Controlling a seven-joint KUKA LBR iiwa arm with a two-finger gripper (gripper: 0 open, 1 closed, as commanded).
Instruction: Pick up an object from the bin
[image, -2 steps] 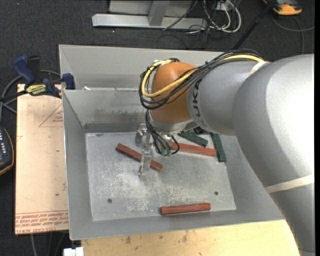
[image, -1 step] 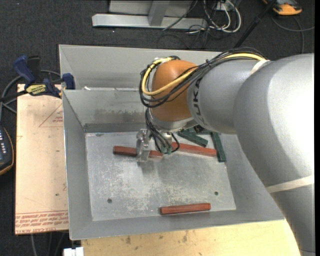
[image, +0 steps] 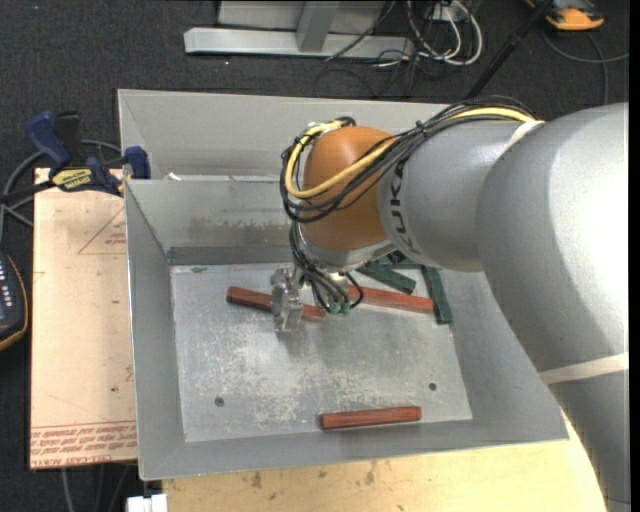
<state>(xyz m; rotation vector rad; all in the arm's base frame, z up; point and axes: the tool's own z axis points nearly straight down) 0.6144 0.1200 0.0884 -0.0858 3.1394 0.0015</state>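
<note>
Grey metal bin (image: 300, 385), viewed from above. Near the front wall lies a front red-brown stick (image: 370, 418). At mid-floor the gripper (image: 288, 308) is set down on a middle red-brown stick (image: 248, 297) lying crosswise; open or clamped cannot be told. Beyond, at right, dark green sticks (image: 440, 300) lie beneath the arm.

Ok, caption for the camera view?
Gripper low over a long red stick at the back of the bin; second red stick lies near the front.

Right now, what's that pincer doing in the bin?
Pincer low over long red-brown stick, mid-bin. Dark green pieces nearby, under the arm. Second red-brown stick apart, near front.
</note>
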